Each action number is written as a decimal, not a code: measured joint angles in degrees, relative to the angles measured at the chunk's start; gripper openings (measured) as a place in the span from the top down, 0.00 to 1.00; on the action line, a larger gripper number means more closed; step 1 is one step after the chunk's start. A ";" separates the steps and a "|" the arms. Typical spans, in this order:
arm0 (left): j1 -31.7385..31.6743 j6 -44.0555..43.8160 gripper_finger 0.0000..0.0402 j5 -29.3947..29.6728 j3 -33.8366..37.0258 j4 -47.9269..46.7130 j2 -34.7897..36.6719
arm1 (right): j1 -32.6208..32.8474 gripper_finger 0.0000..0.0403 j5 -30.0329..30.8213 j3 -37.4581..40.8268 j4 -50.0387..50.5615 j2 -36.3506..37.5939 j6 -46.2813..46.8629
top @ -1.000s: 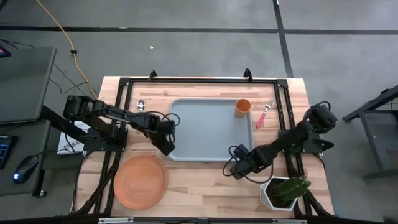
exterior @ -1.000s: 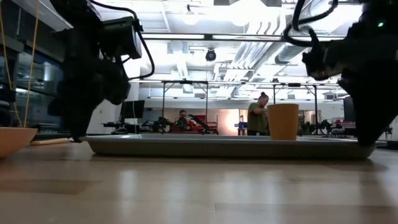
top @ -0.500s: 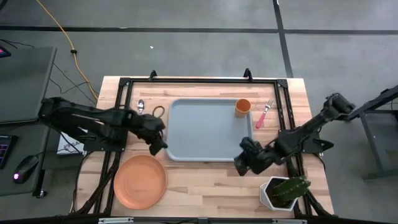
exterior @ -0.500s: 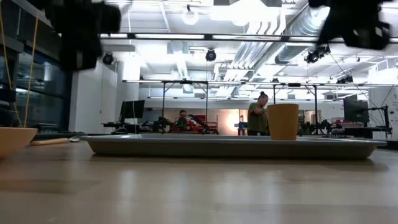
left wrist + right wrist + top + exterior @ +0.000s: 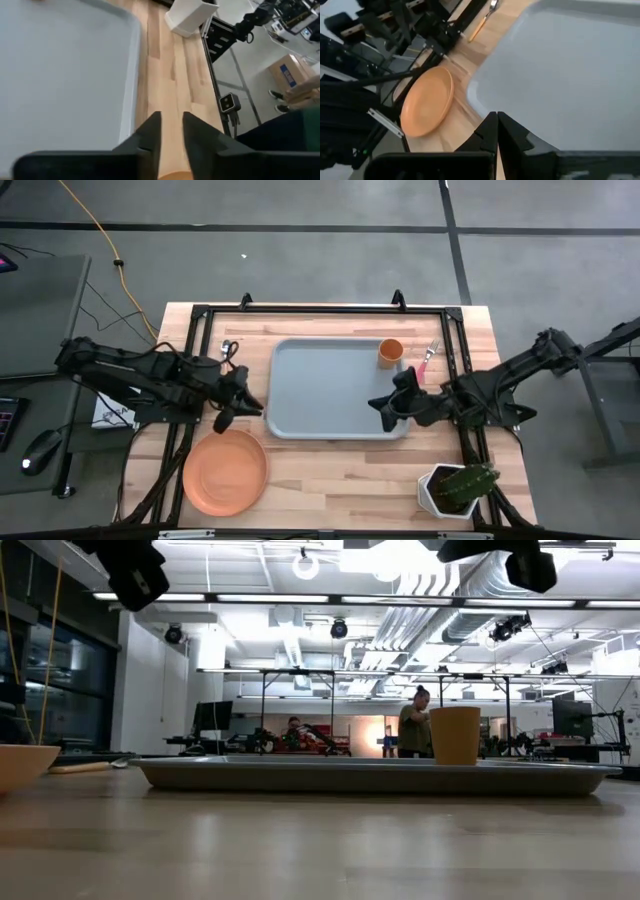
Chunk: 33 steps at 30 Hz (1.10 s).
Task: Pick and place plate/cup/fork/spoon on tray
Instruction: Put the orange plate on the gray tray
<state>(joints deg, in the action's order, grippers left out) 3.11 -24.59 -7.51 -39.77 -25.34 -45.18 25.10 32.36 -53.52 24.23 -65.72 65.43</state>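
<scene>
High view: the round shallow orange plate [image 5: 226, 471] is seen on the wooden table [image 5: 330, 470], just off the grey-blue rectangular tray [image 5: 330, 395]. The small orange cup [image 5: 390, 352] stands in the tray's far right corner. The pink-handled fork [image 5: 427, 362] lies beside the tray. The left gripper [image 5: 228, 408] hangs near the plate, and the right gripper [image 5: 385, 408] is held over the tray's right edge.

Low view: nothing but the cup [image 5: 455, 735] is seen in the tray [image 5: 370, 775].

Left wrist view: the fingers [image 5: 150, 131] are seen slightly parted, with nothing held.

Right wrist view: the fingers [image 5: 489, 131] are pressed together, empty. The orange-handled spoon [image 5: 482, 22] lies beyond the plate [image 5: 426, 101].

Step advice: the plate's raised rim is best pinched, then lifted level over the tray's lip.
</scene>
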 joint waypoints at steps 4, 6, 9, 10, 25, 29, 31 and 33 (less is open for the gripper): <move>0.00 1.83 0.65 -1.23 0.00 0.71 0.29 | -1.35 1.00 -0.05 0.00 -0.12 -0.02 0.02; 0.00 1.85 0.56 -1.27 0.00 0.61 0.29 | -2.03 1.00 -0.09 0.00 -0.09 -0.06 0.08; 0.00 3.19 0.45 -1.43 0.00 0.46 0.10 | -2.65 1.00 -0.26 0.00 -0.55 -0.06 0.19; 0.00 4.17 0.41 -1.54 0.00 0.44 -0.03 | -2.73 1.00 -0.26 0.00 -0.66 -0.06 0.13; -0.06 7.28 0.29 -2.08 0.02 -0.11 -0.34 | -2.99 1.00 -1.45 0.00 -0.16 -0.06 -2.51; -0.04 7.31 0.29 -0.40 -0.21 -0.64 -0.36 | -2.99 1.00 -1.48 0.00 -0.14 -0.08 -2.92; 0.21 8.25 0.29 -0.15 -2.25 -3.18 -1.37 | -2.99 1.00 -1.54 0.00 -0.09 -0.08 -2.93; 1.12 10.25 0.29 1.34 -5.78 -8.63 -3.02 | -2.99 1.00 -1.92 0.00 -0.02 -0.08 -2.93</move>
<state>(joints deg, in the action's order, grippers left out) 4.23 -14.34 -6.17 -45.54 -33.98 -48.19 22.11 30.44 -53.52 24.21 -65.80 62.50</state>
